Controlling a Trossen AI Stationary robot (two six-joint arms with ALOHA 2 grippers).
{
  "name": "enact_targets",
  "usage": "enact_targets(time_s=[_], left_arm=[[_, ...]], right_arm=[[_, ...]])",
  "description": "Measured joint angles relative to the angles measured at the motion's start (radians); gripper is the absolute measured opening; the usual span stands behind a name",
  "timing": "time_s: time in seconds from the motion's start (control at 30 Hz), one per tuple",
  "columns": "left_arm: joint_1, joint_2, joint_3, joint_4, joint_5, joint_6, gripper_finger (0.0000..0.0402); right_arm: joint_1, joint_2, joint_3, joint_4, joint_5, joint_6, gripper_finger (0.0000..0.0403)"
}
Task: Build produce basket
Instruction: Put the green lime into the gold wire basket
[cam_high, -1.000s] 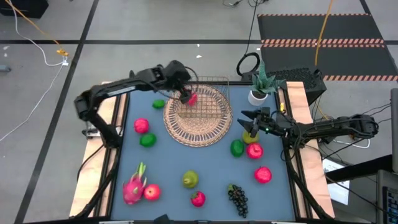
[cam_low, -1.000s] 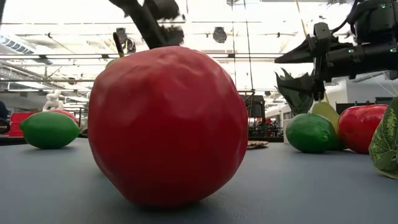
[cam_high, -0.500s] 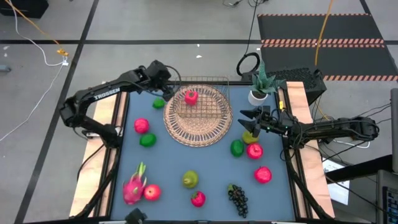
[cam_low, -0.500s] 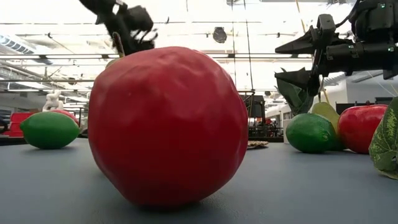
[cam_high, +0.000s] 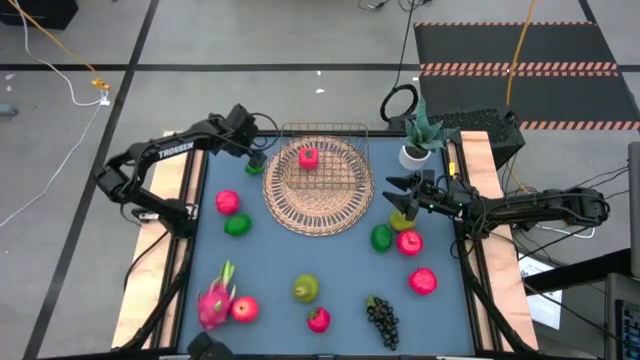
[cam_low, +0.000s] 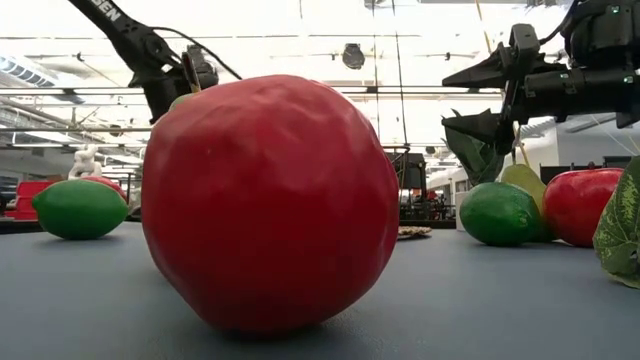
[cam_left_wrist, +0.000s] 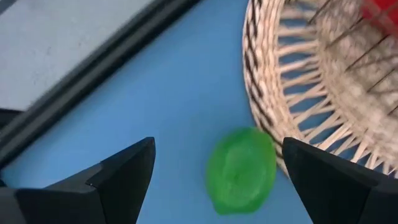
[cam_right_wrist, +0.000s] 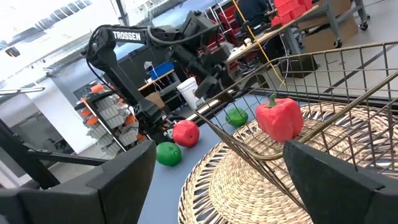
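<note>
The wire basket (cam_high: 330, 150) stands on the round wicker mat (cam_high: 318, 195) and holds one red fruit (cam_high: 308, 156). My left gripper (cam_high: 252, 152) hangs open just beyond the mat's left rim. It is over a green lime (cam_left_wrist: 241, 169) that lies on the table against the mat (cam_left_wrist: 298, 106), with a finger standing off each side of it. My right gripper (cam_high: 392, 190) is open at the mat's right side, above a yellow-green pear (cam_high: 402, 217), and faces the basket (cam_right_wrist: 311, 74) and the red fruit (cam_right_wrist: 278, 118).
Loose produce lies on the blue table: an apple (cam_high: 228, 202) and a lime (cam_high: 238, 225) on the left, and a lime (cam_high: 381, 238) and red fruits (cam_high: 409, 242) (cam_high: 423, 281) on the right. Along the near edge are a dragon fruit (cam_high: 216, 300), a pear (cam_high: 306, 289) and grapes (cam_high: 382, 318). A potted plant (cam_high: 416, 140) stands at the far right corner.
My left gripper was at the red fruit inside the basket. It has drawn back out toward the table's left and now hangs over the lime beside the mat. The red fruit has stayed in the basket.
</note>
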Motion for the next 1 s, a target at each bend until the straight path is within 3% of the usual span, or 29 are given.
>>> enact_targets(time_s=[0.73,0.83,1.0], left_arm=[[-0.011,0.000,-0.196,0.173,0.002,-0.024,0.0350],[-0.011,0.000,-0.208,0.183,-0.015,-0.036,0.0331],[-0.011,0.000,-0.210,0.227,-0.033,-0.048,0.0255]], right_arm=[[-0.011,0.000,0.000,-0.011,0.000,0.008,0.0345],[-0.011,0.000,0.000,-0.011,0.000,0.002,0.0345],[-0.011,0.000,0.000,-0.016,0.000,-0.014,0.0345]])
